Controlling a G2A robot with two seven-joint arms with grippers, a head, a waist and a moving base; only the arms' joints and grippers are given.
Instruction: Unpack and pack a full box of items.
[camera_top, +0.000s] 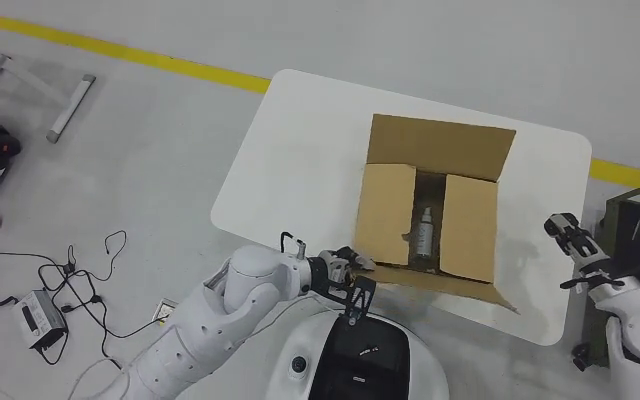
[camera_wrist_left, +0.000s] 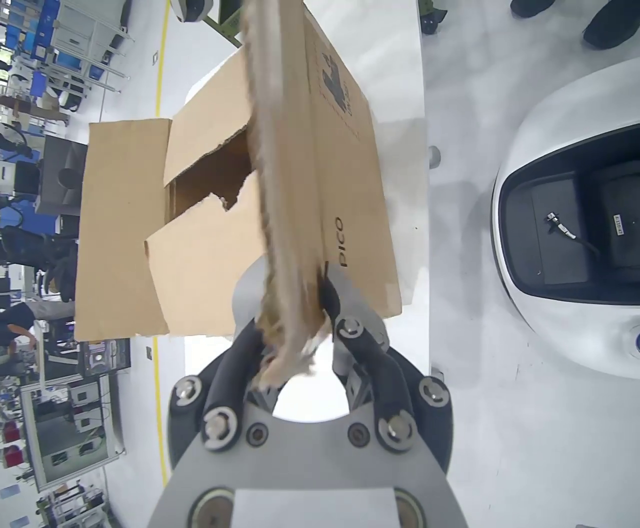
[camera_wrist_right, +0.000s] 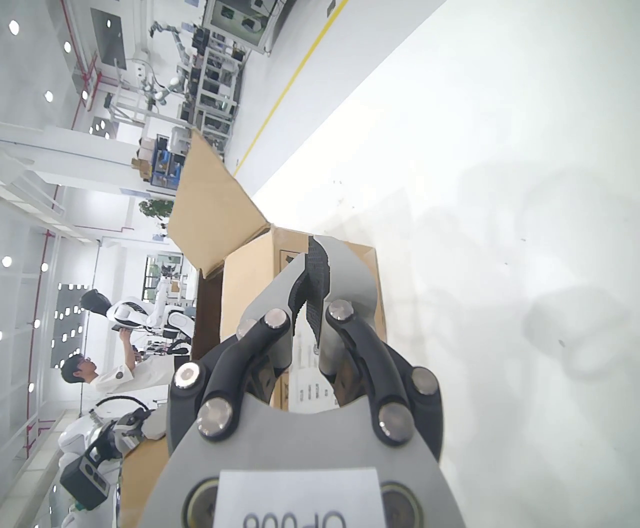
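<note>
Top view: white table (camera_top: 290, 150), grey floor (camera_top: 150, 130); left end effector (camera_top: 355, 264) pinches box flap (camera_top: 450, 285); right end effector (camera_top: 557, 225) closed.

Floor (camera_top: 150, 150) pale grey, smooth, marked by yellow line (camera_top: 130, 53). White rounded table (camera_top: 290, 150) at centre. Loose black cables (camera_top: 95, 290) and power adapter (camera_top: 38, 318) on floor. Shelving racks (camera_wrist_right: 210, 75) beyond. Round ceiling lights (camera_wrist_right: 14, 27) lit.

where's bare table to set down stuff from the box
Widest bare patch: the table on the robot's left of the box, out to its rounded edge. Narrower strip between box and right gripper. Crowded along the near edge, where the left gripper holds the near flap.
</note>
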